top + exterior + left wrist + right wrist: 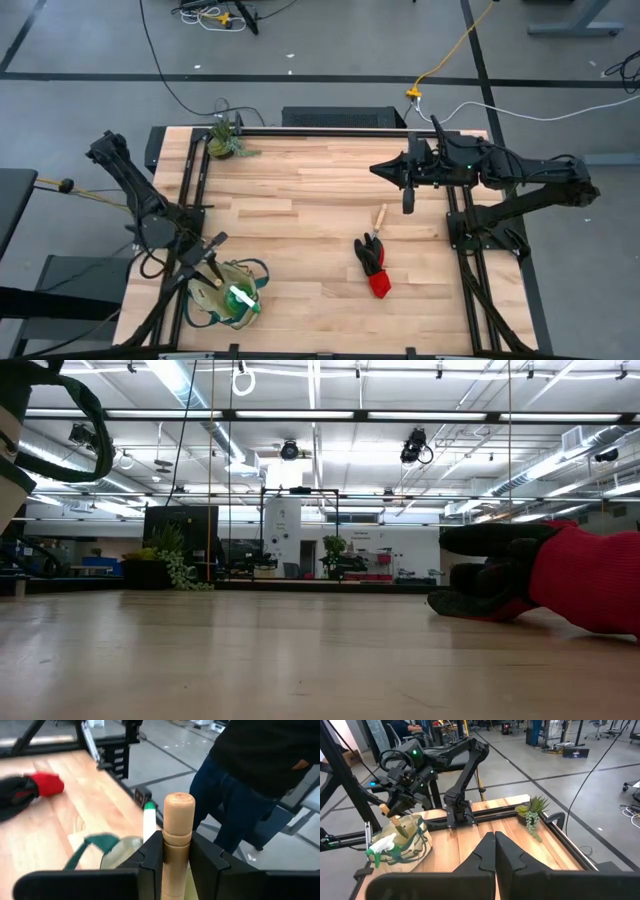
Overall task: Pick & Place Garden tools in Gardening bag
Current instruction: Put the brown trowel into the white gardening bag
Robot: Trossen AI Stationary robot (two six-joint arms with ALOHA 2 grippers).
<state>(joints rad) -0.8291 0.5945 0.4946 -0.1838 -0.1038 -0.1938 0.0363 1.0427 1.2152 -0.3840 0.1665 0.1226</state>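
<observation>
The left wrist view shows a person in dark clothes (pixel 260 775) beyond the bench (pixel 320 200). The left gripper (pixel 177 855) grasps a wooden-handled tool (pixel 178 840) above the bag (pixel 228 295), its handle angled upward. The right gripper (pixel 494 851) hangs clenched and empty; a glove lies mid-bench.

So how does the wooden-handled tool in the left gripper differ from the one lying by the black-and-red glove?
The wooden-handled tool in the left gripper is clamped between its fingers above the beige fabric bag; the other wooden-handled tool lies free on the table, beside the black-and-red glove. Both have pale, rounded wooden handles.
</observation>
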